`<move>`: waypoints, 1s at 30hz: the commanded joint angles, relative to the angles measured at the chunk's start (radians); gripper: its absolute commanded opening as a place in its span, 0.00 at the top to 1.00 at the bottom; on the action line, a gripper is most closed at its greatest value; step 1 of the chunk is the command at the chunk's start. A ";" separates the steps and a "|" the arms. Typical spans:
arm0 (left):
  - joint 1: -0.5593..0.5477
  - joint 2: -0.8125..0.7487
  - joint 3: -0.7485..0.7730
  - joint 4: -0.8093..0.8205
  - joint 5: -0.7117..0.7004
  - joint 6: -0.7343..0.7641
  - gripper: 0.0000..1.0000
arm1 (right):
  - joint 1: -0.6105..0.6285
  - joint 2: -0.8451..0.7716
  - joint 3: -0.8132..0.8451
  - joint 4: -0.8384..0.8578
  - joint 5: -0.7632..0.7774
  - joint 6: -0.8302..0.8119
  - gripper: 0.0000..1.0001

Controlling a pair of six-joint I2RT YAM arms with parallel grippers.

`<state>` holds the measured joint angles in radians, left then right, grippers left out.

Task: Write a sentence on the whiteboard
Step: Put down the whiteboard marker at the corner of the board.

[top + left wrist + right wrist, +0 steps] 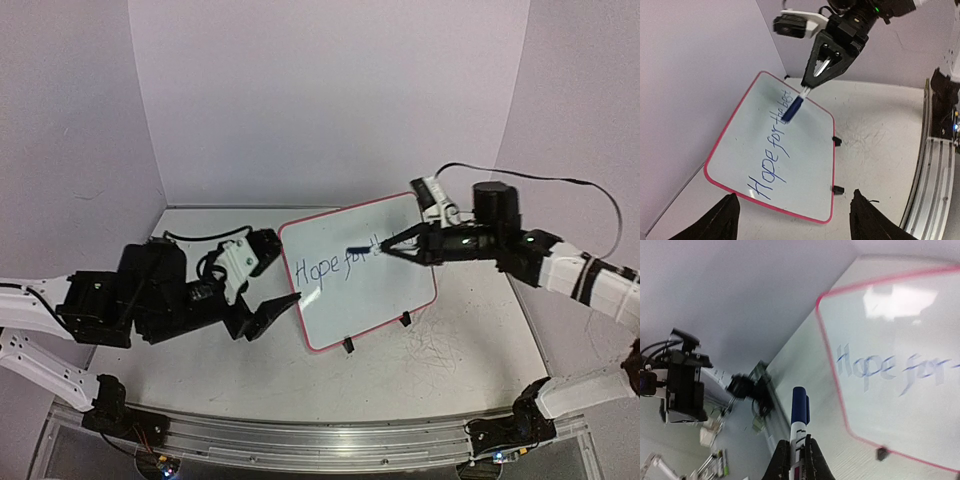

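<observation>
Top, left-wrist and right-wrist views. We see the whiteboard (385, 295), with its red-pink rim, resting on the grey table (460, 370) between the two arms, its small black feet (348, 345) along the near edge. The sentence (335, 266) runs across its face and, in the left-wrist view, reads "Hope for the best" (774, 152). The left gripper (283, 272) sits at the board's left edge with its fingers (722, 220) spread wide, one to each side, gripping nothing. The right gripper (402, 245) reaches in from the right, its fingers (815, 462) pinching a white marker (799, 415) with a blue end. That end (792, 110) lies over the word "for"; we cannot tell whether it touches the surface.
</observation>
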<state>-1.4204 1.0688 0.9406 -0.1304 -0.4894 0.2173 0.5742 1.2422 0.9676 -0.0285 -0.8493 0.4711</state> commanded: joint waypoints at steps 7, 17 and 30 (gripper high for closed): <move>0.211 -0.019 0.072 0.001 0.062 -0.395 0.19 | -0.743 -0.180 -0.271 0.005 0.278 -0.006 1.00; 0.323 0.030 0.004 0.008 0.091 -0.562 0.19 | -0.780 0.016 -0.537 0.442 0.375 0.101 0.95; 0.450 0.020 0.059 -0.079 0.147 -0.571 0.17 | -0.778 0.052 -0.570 0.319 0.526 0.093 0.67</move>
<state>-1.0148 1.0868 0.9244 -0.1463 -0.3758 -0.3599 -0.2070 1.3505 0.3662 0.3595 -0.3876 0.5661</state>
